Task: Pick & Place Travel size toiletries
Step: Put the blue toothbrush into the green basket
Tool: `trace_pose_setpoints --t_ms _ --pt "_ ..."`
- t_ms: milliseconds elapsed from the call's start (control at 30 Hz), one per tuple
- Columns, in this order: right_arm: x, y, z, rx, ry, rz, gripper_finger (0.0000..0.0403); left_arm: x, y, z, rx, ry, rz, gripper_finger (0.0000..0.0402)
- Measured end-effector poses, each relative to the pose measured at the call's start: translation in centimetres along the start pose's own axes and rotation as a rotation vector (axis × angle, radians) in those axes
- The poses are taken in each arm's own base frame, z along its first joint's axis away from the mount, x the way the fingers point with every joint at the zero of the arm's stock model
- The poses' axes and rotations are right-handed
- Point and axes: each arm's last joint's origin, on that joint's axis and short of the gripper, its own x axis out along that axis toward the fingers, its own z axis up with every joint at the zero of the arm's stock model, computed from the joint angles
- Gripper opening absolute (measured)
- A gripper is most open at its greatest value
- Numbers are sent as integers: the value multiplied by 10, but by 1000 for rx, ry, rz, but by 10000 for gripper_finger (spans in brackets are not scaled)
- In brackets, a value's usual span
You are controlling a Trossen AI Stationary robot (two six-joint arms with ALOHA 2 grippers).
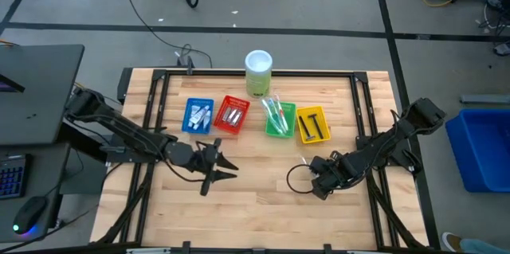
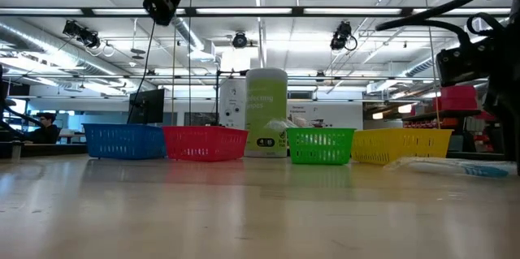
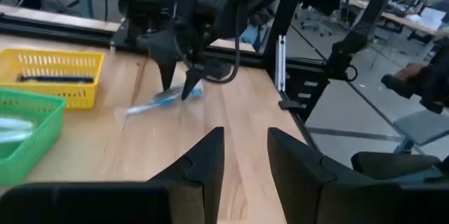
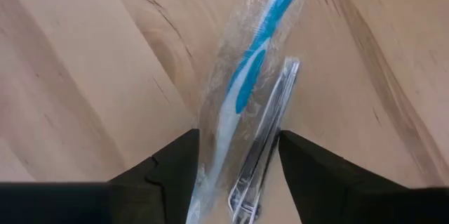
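Closing on the wrapped toothbrush (image 4: 245, 90): right gripper (image 4: 235, 175) sits low over it on bare wood in front of the yellow tray (image 1: 312, 123), fingers apart and straddling the wrapper, no clamp yet. Best to pinch across the handle, not only the loose film, then lift straight up. Long axis runs through the finger gap, lying flat, bristle end not discernible. Left gripper (image 3: 242, 161) hovers mid-table, fingers parted, empty.

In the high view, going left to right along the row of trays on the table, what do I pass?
Blue tray → red tray → green tray → yellow tray. The pale green cylinder stands behind the row, so it is left out.
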Motion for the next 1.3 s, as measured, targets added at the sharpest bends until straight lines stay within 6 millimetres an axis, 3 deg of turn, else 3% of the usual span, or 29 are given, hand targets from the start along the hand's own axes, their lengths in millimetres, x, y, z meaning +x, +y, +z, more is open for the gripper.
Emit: trace_pose_setpoints --t_ms 233,500,900,1300 --pt "0 1 0 -27 -5 11 189 -4 7 -15 -75 -8 38 116" --pt "-11 11 7 -83 -17 52 184 -4 7 -14 -76 -17 42 116" --pt "-14 24 16 -155 -169 117 196 -4 7 -14 -82 -18 42 116" --pt "20 26 19 -267 -117 -13 190 -4 7 -14 -81 -18 42 116"
